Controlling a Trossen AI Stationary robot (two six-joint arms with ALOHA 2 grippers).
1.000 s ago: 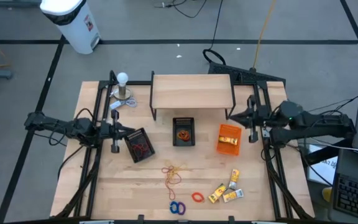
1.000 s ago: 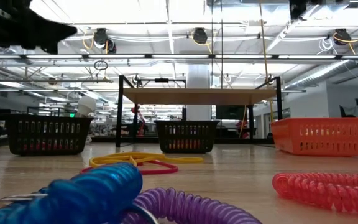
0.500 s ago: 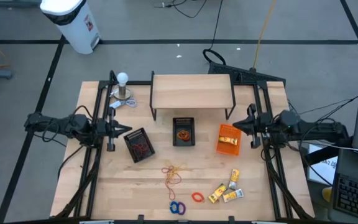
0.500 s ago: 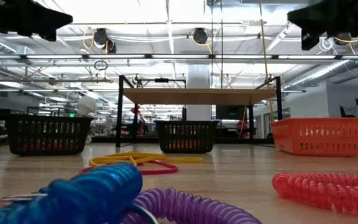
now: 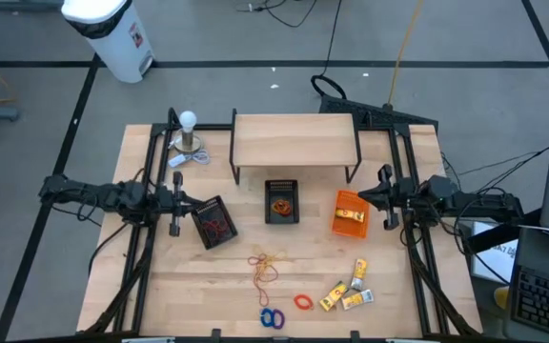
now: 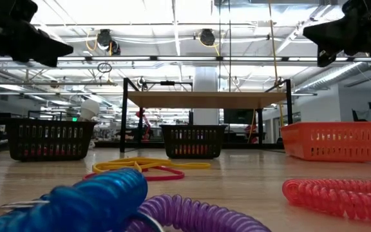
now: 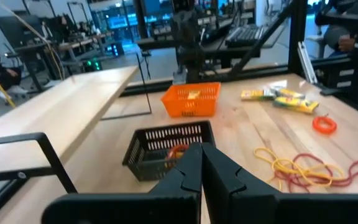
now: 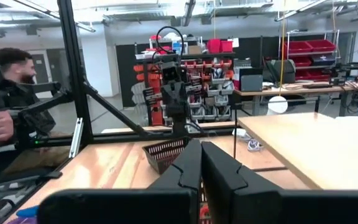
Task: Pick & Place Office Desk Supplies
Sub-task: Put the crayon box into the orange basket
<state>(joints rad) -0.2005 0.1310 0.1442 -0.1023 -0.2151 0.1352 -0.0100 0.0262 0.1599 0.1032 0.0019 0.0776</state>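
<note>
1. Left arm: stretched level from the worktop's (image 5: 160,286) left edge toward the middle, wrist straight. Left pincer (image 5: 196,201) held above the surface, its tips just beside the tilted black mesh bin (image 5: 214,221); fingers (image 7: 188,174) pressed together, nothing between them.
2. Right arm: reaches level inward from the right edge, mirroring the left. Right pincer (image 5: 361,195) held off the surface, just beside the orange bin (image 5: 350,212); fingers (image 8: 191,168) closed on each other, holding nothing.
3. Rubber bands (image 5: 266,266): loose tangle of tan, orange and red loops lying flat on the worktop, in front of the centre black mesh bin (image 5: 281,202), well apart from both pincers.
4. Orange ring (image 5: 302,302): flat on the worktop near the front edge, between the rubber bands and the packets.
5. Blue and purple rings (image 5: 273,318): side by side at the front edge, near the orange ring.
6. Yellow packets (image 5: 348,288): small cluster on the front right of the worktop, in front of the orange bin.
7. Bin contents: red items show inside the tilted bin, orange and red inside the centre bin, a yellow item in the orange bin.
8. Wooden shelf (image 5: 294,141): raised on a black frame at the rear of the worktop, behind the centre bin.
9. White bulb-shaped object (image 5: 189,131): upright on a round base at the rear left.
</note>
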